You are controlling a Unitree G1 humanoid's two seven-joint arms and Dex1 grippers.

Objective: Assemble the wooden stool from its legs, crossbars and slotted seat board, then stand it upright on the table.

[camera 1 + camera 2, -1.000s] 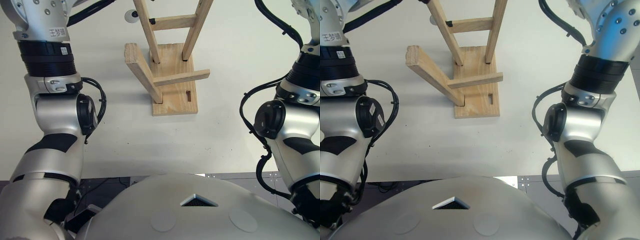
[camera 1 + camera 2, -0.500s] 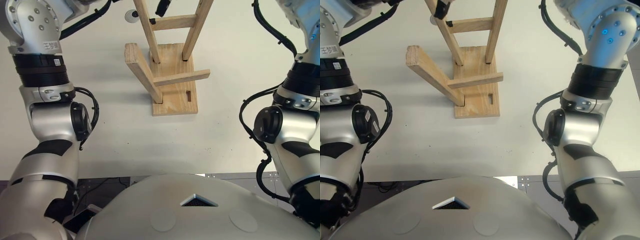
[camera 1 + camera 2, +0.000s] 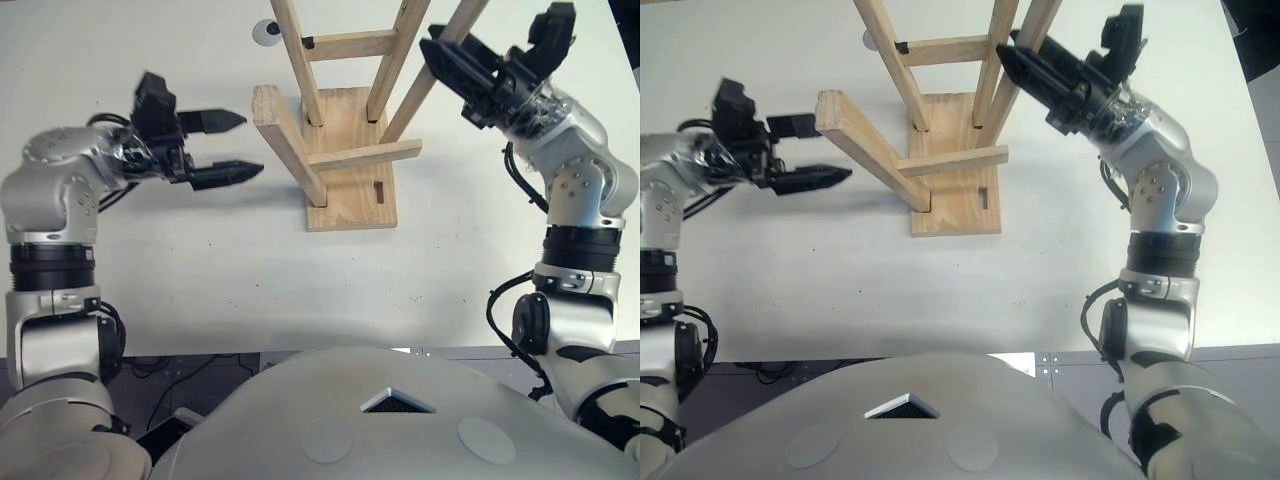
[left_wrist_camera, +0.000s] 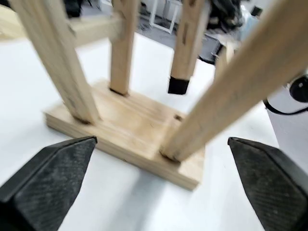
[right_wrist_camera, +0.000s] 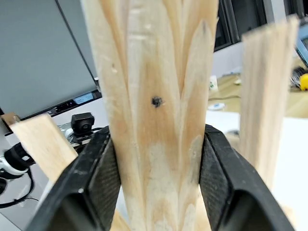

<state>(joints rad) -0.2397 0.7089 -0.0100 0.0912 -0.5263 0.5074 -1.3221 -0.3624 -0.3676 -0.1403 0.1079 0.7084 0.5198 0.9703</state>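
The slotted seat board lies flat on the white table. Two legs stand in it, joined by a crossbar. A third leg leans out to the left and carries a second crossbar. One slot in the board is bare. My right gripper is shut on a fourth leg, which slants down toward the board's right side. My left gripper is open, left of the leaning leg, with nothing between its fingers.
A small white disc lies on the table behind the stool. Bare table stretches to the left, right and front of the board, with its front edge near my body.
Both arms have swung in. The left gripper now hangs open beside the stool, and the right gripper has brought a fourth leg over the board. The stool itself has not moved.
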